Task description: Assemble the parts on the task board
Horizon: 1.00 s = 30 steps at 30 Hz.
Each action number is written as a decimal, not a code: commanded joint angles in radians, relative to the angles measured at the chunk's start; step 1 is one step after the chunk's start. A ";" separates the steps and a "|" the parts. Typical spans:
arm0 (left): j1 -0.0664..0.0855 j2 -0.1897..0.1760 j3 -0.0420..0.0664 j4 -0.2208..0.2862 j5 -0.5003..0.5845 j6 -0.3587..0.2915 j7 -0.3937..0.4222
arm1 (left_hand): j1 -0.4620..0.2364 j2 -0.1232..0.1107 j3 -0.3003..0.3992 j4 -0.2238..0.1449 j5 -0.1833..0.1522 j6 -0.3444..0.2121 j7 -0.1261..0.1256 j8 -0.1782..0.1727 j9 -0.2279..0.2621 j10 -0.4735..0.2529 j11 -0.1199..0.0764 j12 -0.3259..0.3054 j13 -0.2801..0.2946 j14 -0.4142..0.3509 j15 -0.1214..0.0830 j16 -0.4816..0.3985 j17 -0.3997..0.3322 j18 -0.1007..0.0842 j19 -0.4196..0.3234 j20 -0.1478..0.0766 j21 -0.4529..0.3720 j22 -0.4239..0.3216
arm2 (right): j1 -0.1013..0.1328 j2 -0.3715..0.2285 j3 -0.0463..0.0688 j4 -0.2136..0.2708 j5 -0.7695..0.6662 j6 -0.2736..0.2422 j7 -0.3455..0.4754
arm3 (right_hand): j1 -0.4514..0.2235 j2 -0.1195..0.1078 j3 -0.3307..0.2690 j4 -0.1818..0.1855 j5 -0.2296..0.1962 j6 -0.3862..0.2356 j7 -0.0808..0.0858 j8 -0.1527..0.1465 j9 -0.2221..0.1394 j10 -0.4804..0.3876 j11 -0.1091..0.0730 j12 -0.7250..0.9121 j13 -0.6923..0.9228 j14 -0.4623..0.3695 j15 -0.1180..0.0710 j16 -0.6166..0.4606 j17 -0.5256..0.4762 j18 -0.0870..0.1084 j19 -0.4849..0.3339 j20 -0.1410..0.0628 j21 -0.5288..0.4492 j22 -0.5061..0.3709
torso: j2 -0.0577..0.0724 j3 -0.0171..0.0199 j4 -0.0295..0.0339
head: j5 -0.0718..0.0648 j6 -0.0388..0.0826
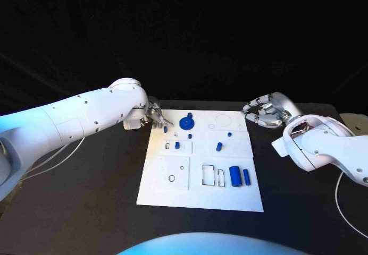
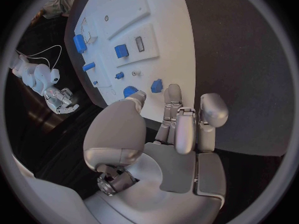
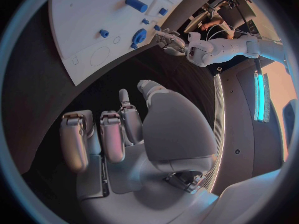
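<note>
Nearest the robot, the board's front edge is bare white; just beyond it, on the right, two blue cylinders lie side by side next to a rectangular outline, likely staged for slots not yet filled. Left of them, a square plate with a small ring mark.

Mid-board: small blue pegs standing or lying, well apart from each other. Judged to be loose stock, though a few may already be seated; cannot tell.

Far edge: a blue disc with a knob, beside an empty circle outline.

Left hand at the board's far left corner, fingers extended over a small blue piece; fingertips just beside it, grip not confirmed. Probably reaching to pick it.

Right hand off the board, raised above the table, near the far right corner, fingers curled in, holding nothing. Reads as parked clear.
</note>
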 commanded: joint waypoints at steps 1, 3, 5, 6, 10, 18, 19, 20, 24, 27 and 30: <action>-0.001 0.003 0.000 -0.001 0.011 0.026 -0.001 | 0.013 0.001 0.003 -0.004 0.003 0.002 -0.009 0.006 -0.002 0.009 -0.002 0.007 -0.002 0.060 -0.005 0.003 0.093 -0.006 0.009 -0.002 0.007 0.002 | -0.001 0.001 0.000 0.002 -0.004 0.003 0.007 | -0.006 -0.007 0.007 0.000 0.005 -0.005 0.000 0.006 -0.001 -0.001 -0.005 -0.002 0.096 0.091 -0.006 -0.004 0.203 0.005 0.083 -0.005 -0.005 0.236 | -0.001 -0.0002 -0.0001 | 0.000 -0.002; -0.002 0.004 0.000 -0.001 0.019 0.023 0.000 | 0.014 0.002 0.003 -0.004 0.003 0.003 -0.009 0.006 -0.003 0.009 -0.002 0.007 -0.002 0.060 -0.005 0.003 0.092 -0.006 0.009 -0.002 0.007 0.002 | -0.001 0.001 0.000 0.002 -0.004 0.005 0.006 | -0.006 -0.007 0.007 0.000 0.005 -0.005 0.000 0.006 -0.001 -0.001 -0.005 -0.002 0.096 0.091 -0.006 -0.004 0.203 0.005 0.083 -0.005 -0.005 0.236 | -0.001 0.0005 0.0009 | -0.001 -0.003; -0.003 0.005 0.000 -0.002 0.026 0.021 0.001 | 0.032 0.005 0.007 -0.005 0.003 0.005 -0.010 0.006 -0.005 0.011 -0.003 0.008 -0.003 0.061 -0.006 0.003 0.092 -0.007 0.009 -0.002 0.009 0.005 | -0.001 0.001 0.000 0.002 -0.004 0.006 0.006 | -0.006 -0.007 0.007 0.000 0.005 -0.005 0.000 0.006 -0.001 -0.001 -0.005 -0.002 0.096 0.091 -0.006 -0.004 0.203 0.005 0.083 -0.005 -0.005 0.236 | -0.001 0.0000 0.0013 | -0.001 -0.002; -0.003 0.005 0.000 -0.003 0.030 0.020 0.001 | 0.042 0.005 0.009 -0.006 0.003 0.006 -0.010 0.005 -0.007 0.011 -0.003 0.009 -0.004 0.062 -0.007 0.005 0.095 -0.007 0.011 -0.002 0.011 0.008 | -0.001 0.001 0.000 0.002 -0.004 0.006 0.006 | -0.005 -0.007 0.008 -0.001 0.005 -0.005 0.000 0.006 -0.001 0.000 -0.005 -0.001 0.097 0.091 -0.006 -0.003 0.205 0.005 0.083 -0.005 -0.004 0.237 | -0.001 -0.0001 0.0014 | -0.001 -0.002; -0.005 0.008 -0.001 -0.005 0.039 0.014 0.002 | 0.058 0.007 0.013 -0.006 0.003 0.008 -0.011 0.004 -0.010 0.012 -0.004 0.010 -0.005 0.062 -0.007 0.006 0.096 -0.008 0.012 -0.002 0.014 0.012 | -0.001 0.002 0.000 0.002 -0.004 0.007 0.005 | -0.005 -0.006 0.009 -0.001 0.006 -0.005 -0.001 0.006 -0.001 0.000 -0.005 -0.001 0.097 0.091 -0.006 -0.004 0.204 0.005 0.084 -0.005 -0.003 0.237 | -0.001 -0.0005 0.0009 | 0.001 -0.002; -0.006 0.010 -0.001 -0.008 0.052 -0.005 0.005 | 0.093 0.021 0.028 -0.006 0.003 0.011 -0.012 0.003 -0.016 0.013 -0.005 0.013 -0.008 0.062 -0.008 0.005 0.093 -0.008 0.013 -0.003 0.017 0.017 | -0.001 0.003 0.000 0.001 -0.004 0.007 0.005 | -0.004 -0.005 0.012 -0.001 0.007 -0.005 -0.001 0.007 -0.001 0.000 -0.005 0.000 0.098 0.091 -0.006 -0.003 0.205 0.005 0.084 -0.005 -0.004 0.237 | 0.000 -0.0007 0.0001 | -0.002 -0.003; -0.006 0.010 -0.001 -0.008 0.053 -0.006 0.005 | 0.100 0.023 0.031 -0.006 0.003 0.012 -0.012 0.002 -0.017 0.013 -0.006 0.013 -0.009 0.062 -0.008 0.005 0.093 -0.009 0.013 -0.003 0.018 0.019 | -0.001 0.003 0.000 0.001 -0.004 0.007 0.005 | -0.004 -0.005 0.012 -0.001 0.007 -0.005 -0.001 0.007 -0.001 0.000 -0.005 0.000 0.098 0.091 -0.006 -0.003 0.205 0.005 0.084 -0.005 -0.004 0.237 | 0.000 -0.0008 0.0003 | -0.002 -0.003; -0.006 0.011 -0.001 -0.008 0.054 -0.008 0.006 | 0.106 0.025 0.034 -0.007 0.003 0.012 -0.012 0.002 -0.018 0.013 -0.006 0.013 -0.010 0.062 -0.008 0.005 0.093 -0.009 0.013 -0.003 0.019 0.019 | -0.001 0.003 0.000 0.001 -0.004 0.007 0.005 | -0.004 -0.005 0.012 -0.001 0.007 -0.005 -0.001 0.007 -0.001 0.000 -0.005 0.000 0.098 0.091 -0.006 -0.003 0.205 0.005 0.084 -0.005 -0.004 0.237 | 0.000 -0.0005 0.0002 | -0.002 -0.004; -0.007 0.011 -0.001 -0.008 0.057 -0.014 0.006 | 0.131 0.034 0.050 -0.007 0.003 0.014 -0.014 0.002 -0.021 0.013 -0.007 0.013 -0.012 0.062 -0.010 0.006 0.093 -0.009 0.012 -0.004 0.020 0.021 | -0.001 0.003 0.000 0.001 -0.004 0.007 0.005 | -0.004 -0.005 0.012 -0.001 0.007 -0.005 -0.001 0.007 -0.001 0.000 -0.005 0.000 0.098 0.091 -0.006 -0.003 0.205 0.005 0.084 -0.005 -0.004 0.237 | 0.000 -0.0007 0.0005 | -0.002 -0.005; -0.007 0.011 -0.001 -0.008 0.059 -0.019 0.007 | 0.158 0.043 0.072 -0.008 0.002 0.015 -0.016 0.002 -0.024 0.014 -0.009 0.014 -0.014 0.061 -0.011 0.005 0.092 -0.009 0.012 -0.005 0.021 0.022 | -0.001 0.003 0.000 0.001 -0.004 0.007 0.005 | -0.004 -0.005 0.012 -0.001 0.007 -0.005 -0.001 0.007 -0.001 0.000 -0.005 0.000 0.098 0.091 -0.006 -0.003 0.205 0.005 0.084 -0.005 -0.004 0.237 | 0.000 -0.0005 0.0004 | -0.002 -0.007; -0.007 0.010 -0.001 -0.008 0.066 -0.023 0.007 | 0.188 0.050 0.101 -0.011 0.002 0.018 -0.020 0.007 -0.025 0.019 -0.013 0.019 -0.015 0.061 -0.015 0.005 0.091 -0.008 0.011 -0.007 0.021 0.023 | -0.001 0.004 0.000 0.000 -0.004 0.007 0.005 | -0.004 -0.004 0.014 -0.002 0.008 -0.005 -0.001 0.007 -0.001 0.000 -0.005 -0.001 0.097 0.091 -0.006 -0.004 0.204 0.005 0.083 -0.005 -0.005 0.236 | 0.000 -0.0006 0.0004 | -0.002 -0.008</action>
